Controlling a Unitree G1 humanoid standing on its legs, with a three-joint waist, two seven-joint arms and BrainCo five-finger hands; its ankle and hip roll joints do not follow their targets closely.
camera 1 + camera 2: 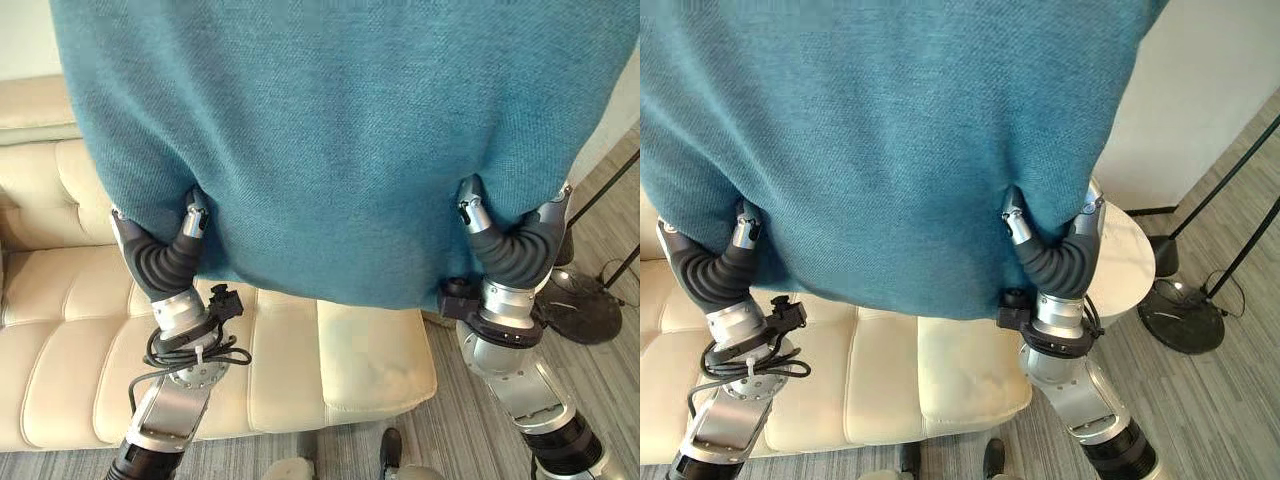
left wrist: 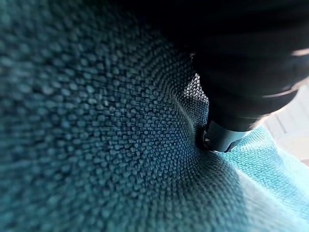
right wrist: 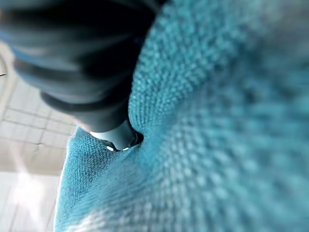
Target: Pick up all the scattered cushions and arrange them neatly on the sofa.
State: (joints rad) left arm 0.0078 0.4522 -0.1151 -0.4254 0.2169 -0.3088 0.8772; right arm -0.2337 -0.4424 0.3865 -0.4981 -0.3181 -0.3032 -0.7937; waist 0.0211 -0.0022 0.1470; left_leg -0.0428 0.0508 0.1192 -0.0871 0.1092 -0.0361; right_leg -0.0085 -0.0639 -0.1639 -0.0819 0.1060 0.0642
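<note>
We hold a large teal cushion (image 1: pixel 340 140) up in front of our head camera, where it covers most of the scene. It hangs in the air above the cream sofa (image 1: pixel 290 370), well apart from the seat, gripped at its two lower corners.

Our left hand (image 1: pixel 160 255) comes up from the lower left, the forearm rising steeply and the dark ribbed wrist cover bent upward into the cushion's lower left corner. The thumb (image 1: pixel 195 220) presses against the near face of the fabric, and the fingers go behind the cushion where we cannot see them; the fabric dimples around the thumb, so the hand pinches the corner. In the left wrist view the thumb tip (image 2: pixel 222 137) digs into the weave and puckers it.

Our right hand (image 1: pixel 1060 255) mirrors this from the lower right, forearm angled up and inward, wrist cover curved into the lower right corner. Its thumb (image 1: pixel 1015 225) lies on the near face and one finger (image 1: pixel 1092 215) shows at the cushion's edge, so this corner is pinched too. The right wrist view shows a tip (image 3: pixel 118 140) sunk into the knit.

Beyond the sofa's right end stand a white round side table (image 1: pixel 1130 255) and a black floor lamp base (image 1: pixel 1180 320) on the grey floor (image 1: pixel 1230 420).
</note>
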